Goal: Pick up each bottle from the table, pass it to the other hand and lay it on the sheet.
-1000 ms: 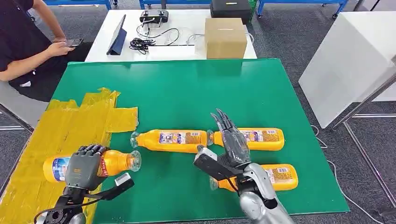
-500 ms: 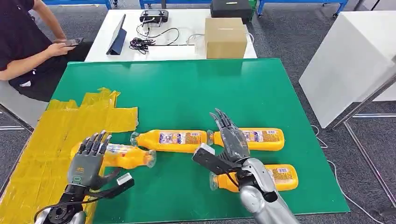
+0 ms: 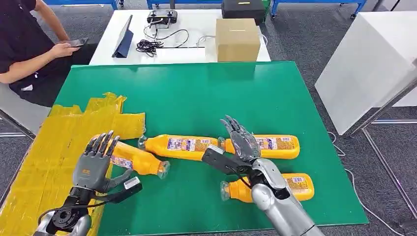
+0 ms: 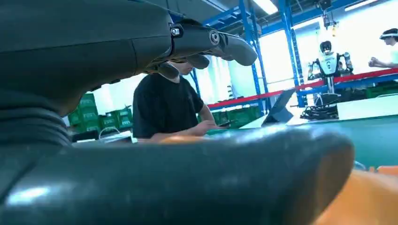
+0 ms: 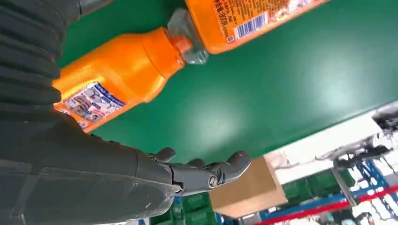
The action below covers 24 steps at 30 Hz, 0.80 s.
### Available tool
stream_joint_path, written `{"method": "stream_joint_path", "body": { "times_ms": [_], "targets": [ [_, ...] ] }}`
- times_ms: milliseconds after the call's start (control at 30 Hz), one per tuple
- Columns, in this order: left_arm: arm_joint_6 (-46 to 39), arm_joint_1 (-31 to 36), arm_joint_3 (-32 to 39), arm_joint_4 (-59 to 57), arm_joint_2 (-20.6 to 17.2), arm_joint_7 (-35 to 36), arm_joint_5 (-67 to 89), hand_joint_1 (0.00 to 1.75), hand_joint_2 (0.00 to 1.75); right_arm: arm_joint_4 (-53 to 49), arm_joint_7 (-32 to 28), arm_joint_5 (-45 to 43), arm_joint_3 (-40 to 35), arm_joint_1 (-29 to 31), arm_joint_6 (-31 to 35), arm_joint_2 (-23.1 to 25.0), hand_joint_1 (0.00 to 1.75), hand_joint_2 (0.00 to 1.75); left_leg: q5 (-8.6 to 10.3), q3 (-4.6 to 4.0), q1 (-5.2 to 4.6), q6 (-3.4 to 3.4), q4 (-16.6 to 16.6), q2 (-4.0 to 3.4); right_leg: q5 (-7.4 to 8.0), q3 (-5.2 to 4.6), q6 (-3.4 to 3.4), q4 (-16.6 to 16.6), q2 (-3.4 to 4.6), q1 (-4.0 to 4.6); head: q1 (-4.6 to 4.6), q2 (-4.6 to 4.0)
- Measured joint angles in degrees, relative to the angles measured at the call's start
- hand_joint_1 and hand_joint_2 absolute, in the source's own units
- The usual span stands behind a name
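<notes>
Four orange bottles lie on the green table (image 3: 196,93). One bottle (image 3: 136,160) lies slanted across the right edge of the yellow sheet (image 3: 54,147), its cap end on the green. My left hand (image 3: 94,166) hovers just left of it with its fingers spread, holding nothing; its fingers (image 4: 211,42) and the bottle (image 4: 366,197) show close up. My right hand (image 3: 240,143) is stretched flat over the cap end of the far right bottle, by the base of the middle bottle (image 3: 184,146). The near right bottle (image 3: 287,188) lies beside my right forearm.
A person (image 3: 22,44) in black sits at the table's far left corner with a phone. Behind the green table a white table (image 3: 196,24) carries a cardboard box (image 3: 237,39), cables and a tablet. A white cabinet (image 3: 369,64) stands to the right.
My left hand let go of the bottle and spread its fingers. The bottle rolled right and turned, ending across the sheet's edge. My right hand shifted slightly away over the far right bottle's cap end.
</notes>
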State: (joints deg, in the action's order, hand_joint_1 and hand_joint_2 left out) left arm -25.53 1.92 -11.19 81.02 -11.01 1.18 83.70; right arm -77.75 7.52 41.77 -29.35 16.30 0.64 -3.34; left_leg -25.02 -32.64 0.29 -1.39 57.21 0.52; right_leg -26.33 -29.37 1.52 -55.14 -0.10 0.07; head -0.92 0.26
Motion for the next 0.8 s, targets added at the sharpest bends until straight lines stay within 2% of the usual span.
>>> {"method": "stream_joint_path", "body": {
  "times_ms": [167,367,467,800],
  "targets": [
    [-1.10,2.44,-1.09,-0.35,-0.09,-3.33,-5.39,0.00,0.00,7.64,0.55,1.09,-1.45,4.13,-2.56,1.29,0.00,1.75,0.03,0.02,0.01,0.00,-0.01,-0.01,0.01,0.03,-0.01,-0.02,0.00,0.00,-0.02,0.00],
    [-5.64,3.09,-1.55,2.71,1.31,-11.66,-20.51,0.00,0.00,17.10,0.03,2.25,-3.63,8.40,-2.71,4.04,0.00,1.75,0.07,0.03,0.00,0.04,0.01,0.03,0.03,0.02,0.00,-0.08,-0.01,0.00,-0.02,0.00],
    [-5.69,3.07,-1.60,3.72,1.75,-12.29,-21.34,0.00,0.00,19.24,0.03,2.29,-4.22,9.47,-2.69,4.59,0.00,1.75,0.06,0.01,0.00,0.04,0.01,0.01,0.02,0.00,0.00,-0.07,0.00,0.00,0.00,0.00],
    [-8.37,2.35,0.37,8.44,5.31,-22.80,-33.91,0.00,0.00,27.37,-0.26,1.81,-6.03,14.62,-3.37,8.31,0.00,1.75,0.07,0.01,0.01,0.05,0.01,0.01,0.02,0.00,0.00,-0.08,0.00,0.00,0.00,0.00]
  ]
}}
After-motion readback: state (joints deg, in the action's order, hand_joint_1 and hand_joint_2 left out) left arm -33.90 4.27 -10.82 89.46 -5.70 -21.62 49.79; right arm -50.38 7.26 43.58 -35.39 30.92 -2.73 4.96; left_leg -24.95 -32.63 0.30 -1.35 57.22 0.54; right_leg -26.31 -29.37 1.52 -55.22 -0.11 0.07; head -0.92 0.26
